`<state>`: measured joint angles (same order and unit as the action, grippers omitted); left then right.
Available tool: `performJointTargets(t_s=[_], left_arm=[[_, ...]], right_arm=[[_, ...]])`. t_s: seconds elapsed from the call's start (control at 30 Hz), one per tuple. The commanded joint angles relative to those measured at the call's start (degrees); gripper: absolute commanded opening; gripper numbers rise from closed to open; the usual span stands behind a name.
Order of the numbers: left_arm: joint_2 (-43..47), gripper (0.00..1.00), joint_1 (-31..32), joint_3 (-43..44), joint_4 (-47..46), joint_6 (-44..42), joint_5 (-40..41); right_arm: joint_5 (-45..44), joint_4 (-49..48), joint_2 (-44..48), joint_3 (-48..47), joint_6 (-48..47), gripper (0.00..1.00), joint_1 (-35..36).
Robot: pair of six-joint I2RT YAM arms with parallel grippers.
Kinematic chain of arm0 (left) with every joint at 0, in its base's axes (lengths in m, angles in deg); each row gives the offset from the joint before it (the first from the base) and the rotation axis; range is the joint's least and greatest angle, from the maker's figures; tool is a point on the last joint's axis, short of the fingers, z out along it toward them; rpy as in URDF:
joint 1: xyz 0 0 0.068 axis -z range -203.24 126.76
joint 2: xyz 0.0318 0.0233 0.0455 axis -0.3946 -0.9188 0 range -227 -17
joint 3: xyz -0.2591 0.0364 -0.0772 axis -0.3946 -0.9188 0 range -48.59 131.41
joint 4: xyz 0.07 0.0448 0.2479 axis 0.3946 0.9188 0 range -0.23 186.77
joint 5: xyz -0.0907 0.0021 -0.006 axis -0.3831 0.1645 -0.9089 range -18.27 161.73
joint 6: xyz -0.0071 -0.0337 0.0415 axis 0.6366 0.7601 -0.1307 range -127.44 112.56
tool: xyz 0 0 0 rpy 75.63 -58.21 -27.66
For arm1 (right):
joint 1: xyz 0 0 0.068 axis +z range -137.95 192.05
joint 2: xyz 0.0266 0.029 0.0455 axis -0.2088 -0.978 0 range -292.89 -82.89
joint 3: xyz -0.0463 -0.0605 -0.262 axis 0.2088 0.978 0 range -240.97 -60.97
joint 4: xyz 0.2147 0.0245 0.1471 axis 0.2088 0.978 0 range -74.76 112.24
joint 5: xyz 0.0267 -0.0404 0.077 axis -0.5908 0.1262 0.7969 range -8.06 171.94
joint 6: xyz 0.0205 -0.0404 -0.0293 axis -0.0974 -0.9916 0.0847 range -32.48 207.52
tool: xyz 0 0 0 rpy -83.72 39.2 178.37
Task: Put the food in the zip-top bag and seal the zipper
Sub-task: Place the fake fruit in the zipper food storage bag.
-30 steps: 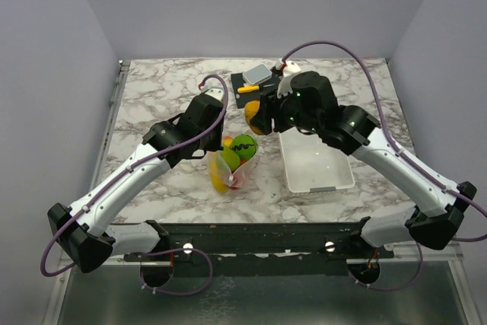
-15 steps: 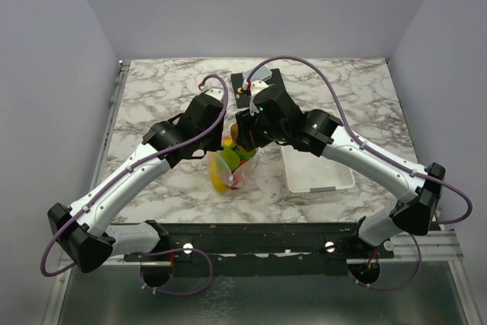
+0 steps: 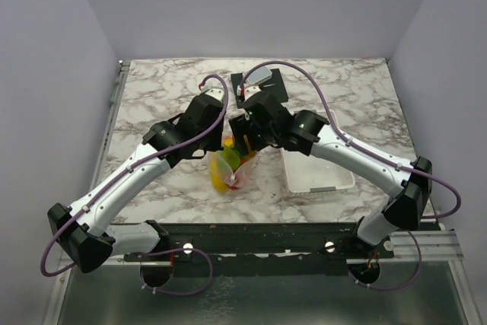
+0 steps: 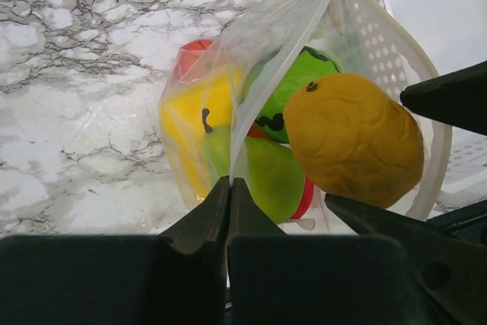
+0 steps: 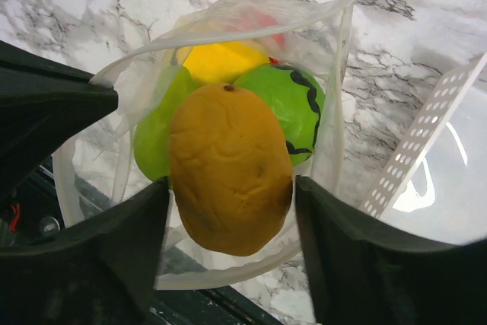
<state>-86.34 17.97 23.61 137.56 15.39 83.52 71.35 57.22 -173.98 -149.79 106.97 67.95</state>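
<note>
The grey-veined white marble bench [image 3: 152, 89], enclosed by plain pale walls, is shown from above. Compared with one second earlier, the right arm has been lowered to the mouth of the clear soft plastic bag [image 4: 259, 43]. The left arm and the bag are unchanged in position.

The left tool [image 4: 229, 188] is fully closed. The left rim of the bag is pinched between its fingers, so that the mouth is held open and upward. The right tool [image 5: 232, 195] is set partly open around a wrinkled orange toy fruit [image 5: 228, 157], which is placed in the bag's mouth. Both fingers lie against or just beside its flanks, and it cannot be told whether the fruit is clamped.

Beneath it, inside the bag, are seen a green toy fruit with a black wavy mark [image 5: 293, 100], a plain green toy fruit [image 5: 152, 138], a yellow toy fruit [image 5: 221, 62] and a red toy fruit [image 4: 194, 51].

The white slatted plastic basket stands just beside the bag on the right. A dark flat board [image 3: 272, 85] carrying a grey item lies beyond. In the top view the bag's mouth is largely covered by the right wrist.
</note>
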Motion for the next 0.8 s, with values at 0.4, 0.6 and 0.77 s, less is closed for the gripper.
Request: performJointTargets(t_s=[0.4,0.6,0.77], left_arm=[[1.43,0.00,0.00,-0.13,-0.23,-0.25,-0.43],[1.53,0.00,0.01,0.20,-0.21,-0.10,-0.73],[1.70,0.00,0.01,0.06,-0.14,0.10,-1.44]], right_arm=[[-4.08,1.28,6.06,-3.59,3.18,0.85,0.53],[-4.76,2.23,9.93,-3.03,4.66,0.85,0.53],[-4.25,2.93,13.57,-0.64,7.41,0.84,0.53]])
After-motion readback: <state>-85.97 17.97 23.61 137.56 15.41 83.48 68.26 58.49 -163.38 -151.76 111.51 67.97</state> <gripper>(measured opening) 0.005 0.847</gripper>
